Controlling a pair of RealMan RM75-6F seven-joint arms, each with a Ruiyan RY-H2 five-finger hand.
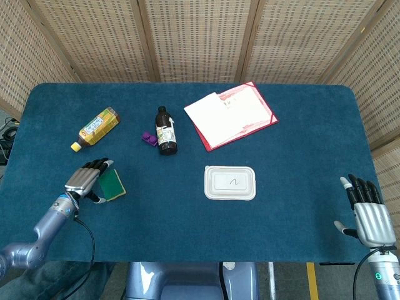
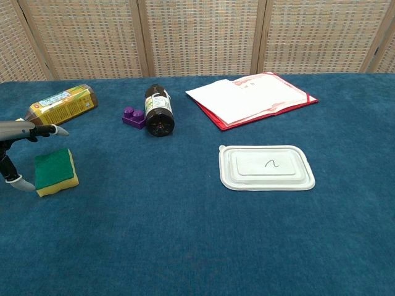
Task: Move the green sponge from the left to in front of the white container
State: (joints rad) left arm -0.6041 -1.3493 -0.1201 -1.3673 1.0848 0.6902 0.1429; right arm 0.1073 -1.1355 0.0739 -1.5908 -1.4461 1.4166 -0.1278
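Note:
The green sponge with its yellow underside lies on the blue table at the left, turned slightly askew. My left hand sits just to its left. Its fingers reach over the sponge's far side and the thumb lies near its front corner, with small gaps to the sponge. The white container rests lid-on at mid-table, well to the right of the sponge. At the table's front right corner my right hand hovers, its fingers straight and spread, holding nothing.
A yellow-labelled bottle lies behind the sponge. A dark bottle and a purple block lie at centre back. A red folder with white paper is behind the container. Bare blue cloth stretches between sponge and container.

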